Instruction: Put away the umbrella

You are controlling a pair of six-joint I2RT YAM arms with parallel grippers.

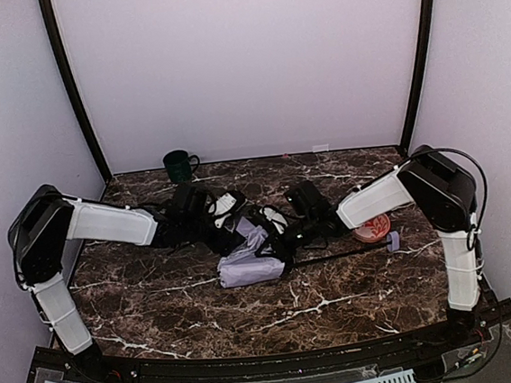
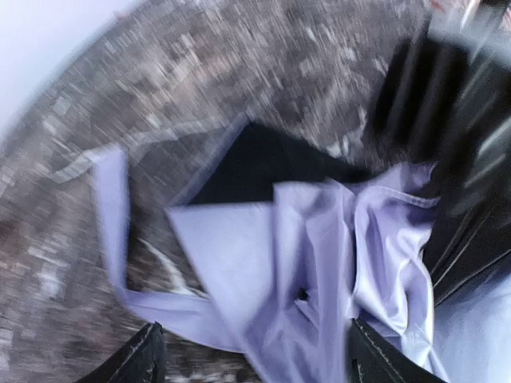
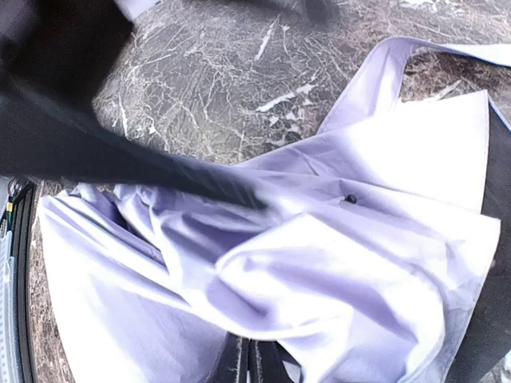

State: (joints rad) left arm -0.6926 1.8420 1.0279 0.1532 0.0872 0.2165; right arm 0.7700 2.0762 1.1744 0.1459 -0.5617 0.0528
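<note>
One umbrella [image 1: 245,267], slumped in a lavender heap mid-desk [image 1: 157,300], one thin shaft [image 1: 334,257] and one handle [image 1: 392,241] pointing right, beside one red bowl [image 1: 373,227]. One green mug [image 1: 179,164] at the back edge. Two arms at the fabric: left end effector [image 2: 259,355], fingers spread wide (cloth lying between); right end effector [image 3: 249,363], pinched together on a fold.

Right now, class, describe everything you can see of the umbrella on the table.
The umbrella lies collapsed mid-table: crumpled, thin pale lavender fabric with black lining showing. Its thin black shaft runs rightward across the marbled table, ending in a small lavender handle beside the red bowl. The shut right gripper seems to pinch a fold; the open left gripper straddles the cloth.
</note>
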